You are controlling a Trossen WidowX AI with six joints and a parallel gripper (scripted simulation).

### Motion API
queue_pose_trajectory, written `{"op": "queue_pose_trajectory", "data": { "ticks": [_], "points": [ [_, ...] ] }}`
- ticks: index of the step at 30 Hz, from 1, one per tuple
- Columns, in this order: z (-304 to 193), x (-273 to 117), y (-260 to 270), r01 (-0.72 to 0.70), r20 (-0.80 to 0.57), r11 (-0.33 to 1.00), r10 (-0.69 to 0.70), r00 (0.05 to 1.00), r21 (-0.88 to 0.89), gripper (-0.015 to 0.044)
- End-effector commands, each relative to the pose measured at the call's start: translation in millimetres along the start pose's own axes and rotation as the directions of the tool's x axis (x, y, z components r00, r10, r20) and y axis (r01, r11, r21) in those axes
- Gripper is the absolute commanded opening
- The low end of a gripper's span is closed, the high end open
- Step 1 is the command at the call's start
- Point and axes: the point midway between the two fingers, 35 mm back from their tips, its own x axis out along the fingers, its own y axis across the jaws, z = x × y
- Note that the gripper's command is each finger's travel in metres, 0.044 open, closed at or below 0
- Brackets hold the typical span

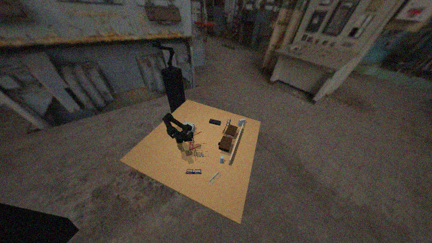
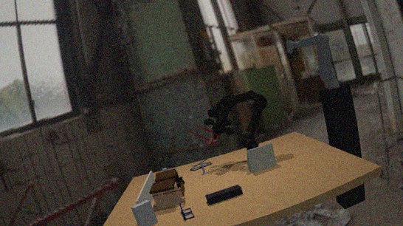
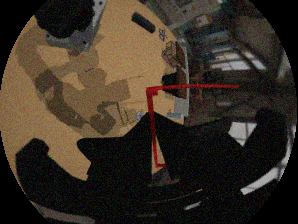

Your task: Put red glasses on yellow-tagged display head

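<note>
Above the wooden table (image 1: 162,148) (image 2: 287,190) (image 3: 112,30), the red glasses (image 1: 190,148) (image 2: 199,135) (image 3: 151,112) are held clear, clamped in the gripper (image 1: 192,140) (image 2: 215,137) (image 3: 150,115). Pick-up is judged complete; carrying, seating, temple placement and release remain. Both brown-topped display heads (image 1: 225,143) (image 2: 165,196) are left without the red pair. The yellow tag cannot be made out. No container is identified with certainty; contents are not recorded.

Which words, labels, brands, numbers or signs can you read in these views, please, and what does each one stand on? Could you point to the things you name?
None can be read.
Red marks on a pale panel (image 1: 414,13), top right of the top view: too blurred to read.
Dark case (image 1: 214,122) (image 2: 224,194) on the table: no lettering visible.
</note>
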Motion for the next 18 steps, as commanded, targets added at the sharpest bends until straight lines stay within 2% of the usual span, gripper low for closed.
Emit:
{"op": "queue_pose_trajectory", "data": {
  "ticks": [1, 18],
  "points": [
    [1, 18, -4, -0.048, 0.065, 0.997, 0.044, 0.997, 0.057, 0.0],
    [23, 86, -29, -0.325, 0.222, 0.922, 0.279, 0.934, 0.21, 0.0]
  ]
}}
